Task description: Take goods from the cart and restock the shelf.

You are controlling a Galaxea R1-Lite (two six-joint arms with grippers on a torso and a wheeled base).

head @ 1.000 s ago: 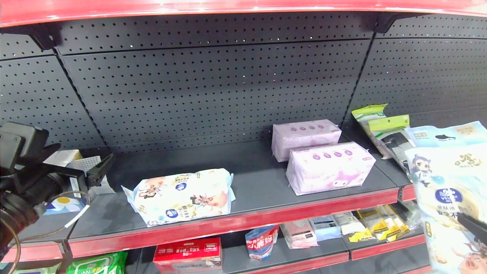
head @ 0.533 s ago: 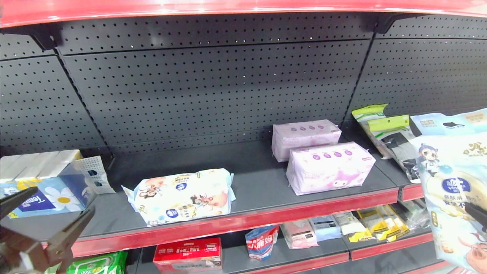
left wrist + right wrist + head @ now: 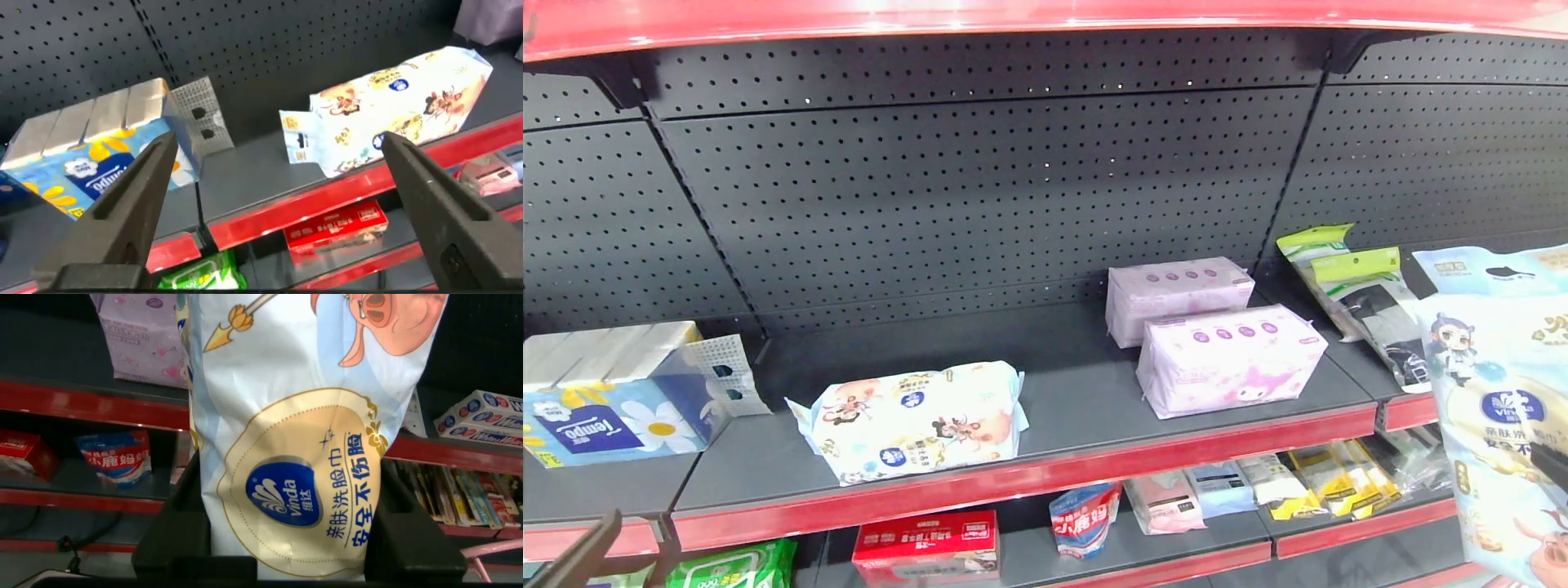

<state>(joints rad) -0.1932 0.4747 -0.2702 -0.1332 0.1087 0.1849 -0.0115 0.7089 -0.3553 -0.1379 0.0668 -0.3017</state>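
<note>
My right gripper (image 3: 294, 539) is shut on a tall blue-and-white cartoon tissue pack (image 3: 310, 416), its jaws pressing on either side. That pack (image 3: 1499, 408) hangs at the far right of the head view, in front of the shelf's right end. A matching cartoon pack (image 3: 911, 420) lies on the dark shelf (image 3: 1078, 384) left of centre. My left gripper (image 3: 278, 212) is open with nothing between its fingers, low in front of the shelf's left part. One of its fingers (image 3: 584, 551) shows at the head view's bottom left corner.
Two pink tissue packs (image 3: 1229, 359) sit right of centre on the shelf. A blue flowered tissue pack (image 3: 613, 400) stands at the left and green-topped bags (image 3: 1356, 286) at the right. Bare shelf lies between the cartoon and pink packs. Lower shelves hold several goods.
My left arm has moved from beside the blue tissue pack to the head view's bottom left corner. The held pack has shifted slightly right.
</note>
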